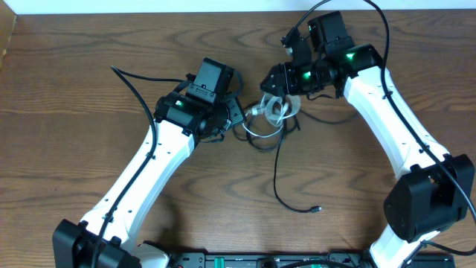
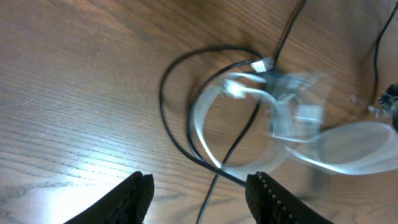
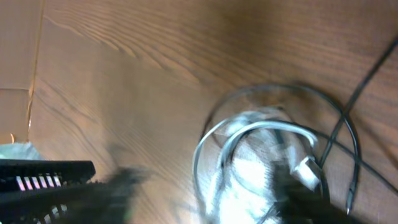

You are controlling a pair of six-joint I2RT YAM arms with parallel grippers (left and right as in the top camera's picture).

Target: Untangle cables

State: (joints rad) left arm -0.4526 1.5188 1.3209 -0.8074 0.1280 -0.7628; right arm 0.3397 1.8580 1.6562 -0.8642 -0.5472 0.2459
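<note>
At mid-table between the arms, the white cable (image 1: 274, 111) is in the air above the black cables (image 1: 275, 175); with left claw (image 2: 199, 190) and right claw (image 3: 208, 193) both apart, I'd pinch white alone and lift slowly, sparing black loops.

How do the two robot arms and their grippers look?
Both the left arm and right arm have white rounded shells, black joints and black wrist blocks. A green light glows near each wrist; a thin black wire runs along each arm. The left gripper has black fingers with ribbed inner edges; the right gripper has the same.
</note>
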